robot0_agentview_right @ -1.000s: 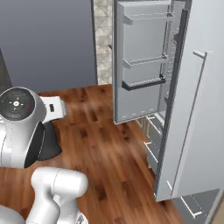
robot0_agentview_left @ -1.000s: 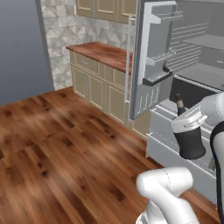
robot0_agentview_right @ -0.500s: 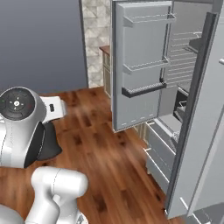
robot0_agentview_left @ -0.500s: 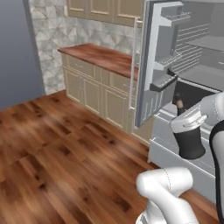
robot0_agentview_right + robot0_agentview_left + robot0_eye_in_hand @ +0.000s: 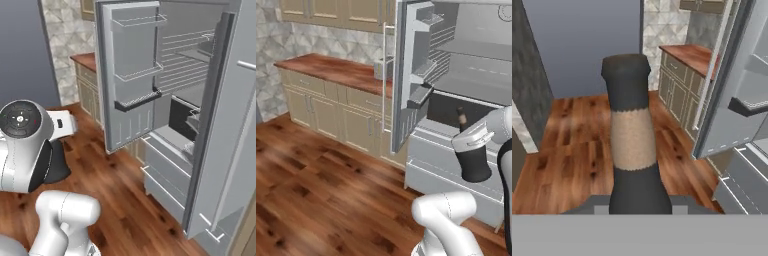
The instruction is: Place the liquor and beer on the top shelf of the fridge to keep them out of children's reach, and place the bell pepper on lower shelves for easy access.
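Observation:
My gripper (image 5: 475,140) is shut on the liquor (image 5: 472,161), a squat black bottle held upright in front of the open fridge (image 5: 466,70). In the hand view the liquor's neck (image 5: 631,131), with its pale band and dark stopper, rises straight up the middle. The bottle hangs level with the dark compartment just above the fridge's drawers (image 5: 446,170). The top shelf (image 5: 476,49) lies well above it, with a lower shelf (image 5: 476,82) beneath. Both grey shelves (image 5: 192,55) also show from the right side. The beer and the bell pepper are out of view.
The fridge's left door (image 5: 411,75) stands open with bins on its inside. The right door (image 5: 225,125) is open close by on the right. A wooden counter (image 5: 331,70) over beige cabinets runs left of the fridge. Wood floor (image 5: 316,190) lies open to the left.
The whole picture has shifted: the base has swung toward the fridge, which now looms larger and more central. The liquor stays held in the shut gripper.

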Tool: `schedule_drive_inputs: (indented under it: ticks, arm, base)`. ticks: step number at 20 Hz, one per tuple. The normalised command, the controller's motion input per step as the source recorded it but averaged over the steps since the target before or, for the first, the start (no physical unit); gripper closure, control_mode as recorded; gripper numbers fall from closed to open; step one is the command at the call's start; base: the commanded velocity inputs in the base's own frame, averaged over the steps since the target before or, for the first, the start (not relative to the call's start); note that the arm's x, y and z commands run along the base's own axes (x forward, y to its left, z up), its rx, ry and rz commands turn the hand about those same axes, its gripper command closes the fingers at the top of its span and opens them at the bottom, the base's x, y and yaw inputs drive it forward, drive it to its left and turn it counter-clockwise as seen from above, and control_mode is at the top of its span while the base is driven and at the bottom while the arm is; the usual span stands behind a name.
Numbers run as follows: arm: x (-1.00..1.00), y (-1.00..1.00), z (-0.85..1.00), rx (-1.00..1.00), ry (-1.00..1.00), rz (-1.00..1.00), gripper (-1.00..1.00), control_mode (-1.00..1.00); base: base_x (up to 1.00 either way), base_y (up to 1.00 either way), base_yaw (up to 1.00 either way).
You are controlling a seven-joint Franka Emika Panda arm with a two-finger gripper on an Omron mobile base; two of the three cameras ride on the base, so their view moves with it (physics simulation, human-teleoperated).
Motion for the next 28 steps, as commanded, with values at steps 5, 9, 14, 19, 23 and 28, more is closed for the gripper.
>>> schedule_drive_inputs:
  ticks: [5,9,14,19,23,28]
  arm:
    - [0.0,0.0,0.0,0.0,0.0,0.0,1.0,1.0]
    - [0.0,0.0,0.0,0.0,0.0,0.0,1.0,1.0]
    - [0.0,0.0,0.0,0.0,0.0,0.0,1.0,1.0]
    - [0.0,0.0,0.0,0.0,0.0,0.0,1.0,1.0]
    - [0.0,0.0,0.0,0.0,0.0,0.0,1.0,1.0]
    - [0.0,0.0,0.0,0.0,0.0,0.0,1.0,1.0]
  base:
    - [0.41,0.19,-0.45]
    - [0.35,0.07,-0.49]
    - [0.35,0.05,-0.52]
    - [0.41,0.28,-0.49]
    - [0.44,0.52,-0.45]
    - [0.48,0.63,-0.35]
